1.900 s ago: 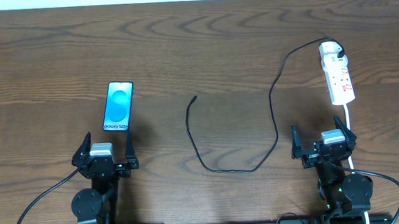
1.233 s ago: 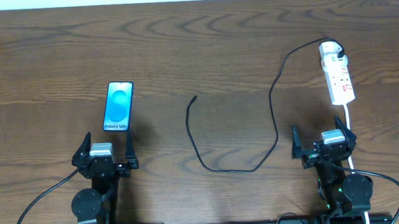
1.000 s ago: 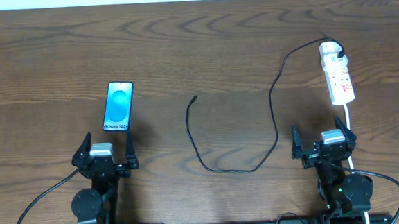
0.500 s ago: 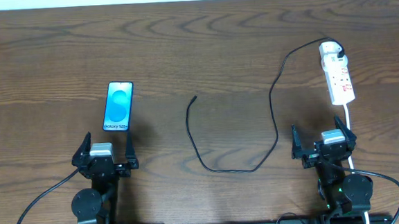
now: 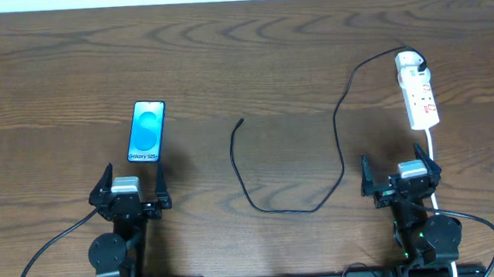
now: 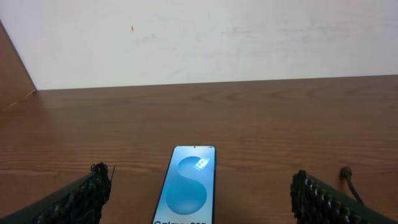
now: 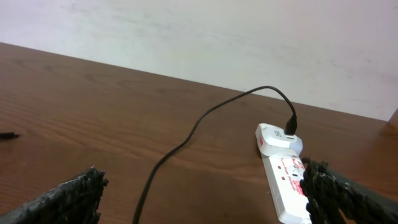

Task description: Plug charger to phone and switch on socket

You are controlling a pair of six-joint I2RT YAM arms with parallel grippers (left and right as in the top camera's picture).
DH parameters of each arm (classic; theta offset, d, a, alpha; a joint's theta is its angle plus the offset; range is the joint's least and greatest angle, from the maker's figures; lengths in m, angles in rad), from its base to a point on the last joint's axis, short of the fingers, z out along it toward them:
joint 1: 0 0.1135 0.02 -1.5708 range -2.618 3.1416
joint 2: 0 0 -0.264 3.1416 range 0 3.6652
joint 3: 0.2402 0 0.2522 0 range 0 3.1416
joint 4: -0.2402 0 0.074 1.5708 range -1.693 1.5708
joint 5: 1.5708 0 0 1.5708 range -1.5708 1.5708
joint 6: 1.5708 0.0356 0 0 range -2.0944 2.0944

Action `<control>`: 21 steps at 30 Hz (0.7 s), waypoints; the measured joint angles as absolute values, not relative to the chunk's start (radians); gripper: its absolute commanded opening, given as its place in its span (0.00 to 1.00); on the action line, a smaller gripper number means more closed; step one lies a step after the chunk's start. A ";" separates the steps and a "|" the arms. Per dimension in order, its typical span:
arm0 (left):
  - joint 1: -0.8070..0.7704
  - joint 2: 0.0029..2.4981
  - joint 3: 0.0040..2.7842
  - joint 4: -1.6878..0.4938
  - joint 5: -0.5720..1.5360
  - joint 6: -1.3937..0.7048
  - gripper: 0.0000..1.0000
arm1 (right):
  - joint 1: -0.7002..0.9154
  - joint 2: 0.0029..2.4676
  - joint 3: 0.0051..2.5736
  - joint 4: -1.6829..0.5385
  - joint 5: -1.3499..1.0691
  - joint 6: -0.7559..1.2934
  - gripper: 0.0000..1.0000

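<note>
The phone (image 5: 147, 131) lies flat on the table with its blue screen up, just beyond my left gripper (image 5: 132, 190); the left wrist view has the phone (image 6: 188, 186) centred ahead of the wide-open, empty jaws. The charger (image 5: 337, 133) is a thin black cable running from the far end of the socket in a loose curl; its small free plug (image 5: 241, 119) rests mid-table. The socket (image 5: 419, 94), a white strip with red markings, lies at the right, beyond my right gripper (image 5: 397, 173), which is open and empty. In the right wrist view the socket (image 7: 283, 177) lies by the right fingertip.
The socket's white cord (image 5: 432, 157) runs back toward the right arm's base. A pale wall (image 6: 199, 37) rises behind the table's far edge. Bare wood lies between the phone and the cable's free end.
</note>
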State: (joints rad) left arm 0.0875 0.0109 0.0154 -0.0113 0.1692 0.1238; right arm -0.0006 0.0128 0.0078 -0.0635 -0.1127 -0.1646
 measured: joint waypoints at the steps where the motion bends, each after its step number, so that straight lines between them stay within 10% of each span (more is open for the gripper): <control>1: 0.088 0.011 0.015 -0.011 0.169 0.124 0.94 | -0.001 0.013 0.008 -0.064 -0.113 -0.165 0.99; 21: 0.088 0.056 0.015 -0.011 0.169 -0.001 0.94 | -0.001 0.013 0.008 -0.064 -0.113 -0.165 0.99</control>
